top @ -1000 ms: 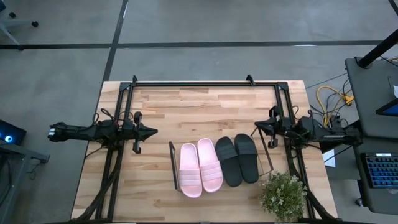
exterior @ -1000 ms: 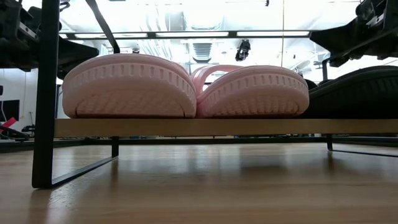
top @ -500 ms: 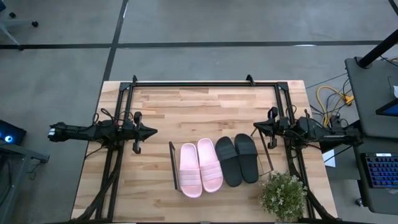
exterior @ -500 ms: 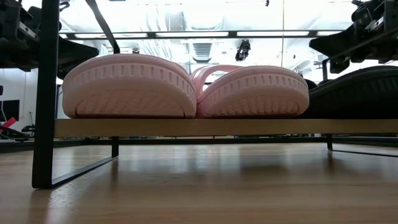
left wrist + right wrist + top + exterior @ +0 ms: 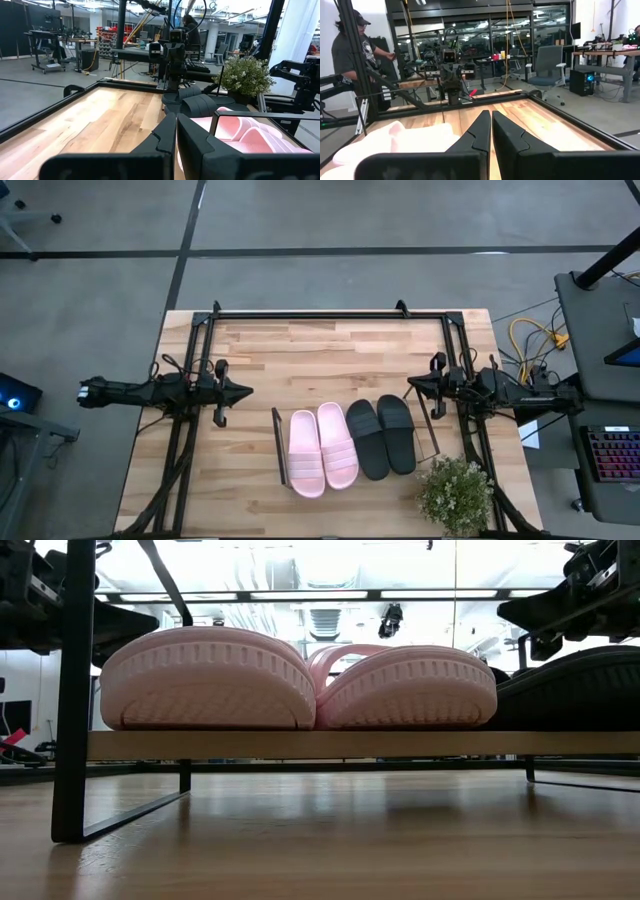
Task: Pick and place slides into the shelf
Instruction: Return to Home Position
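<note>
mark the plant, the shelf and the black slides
plant (image 5: 455, 492), high view, middle of the foliage
shelf (image 5: 350, 744), low view, front edge of the base
black slides (image 5: 397, 423), high view, strap of the one nearer the plant

Robotics lab or workshop. Grey concrete floor (image 5: 330, 215) around the wooden table (image 5: 320, 345). Keyboard (image 5: 612, 455) at 3 o'clock, yellow cables (image 5: 530, 335) at 2 o'clock. Beyond: office chair (image 5: 547, 67), equipment desks (image 5: 605, 52), glass partition (image 5: 520, 35), a person (image 5: 347, 55) standing.
</note>
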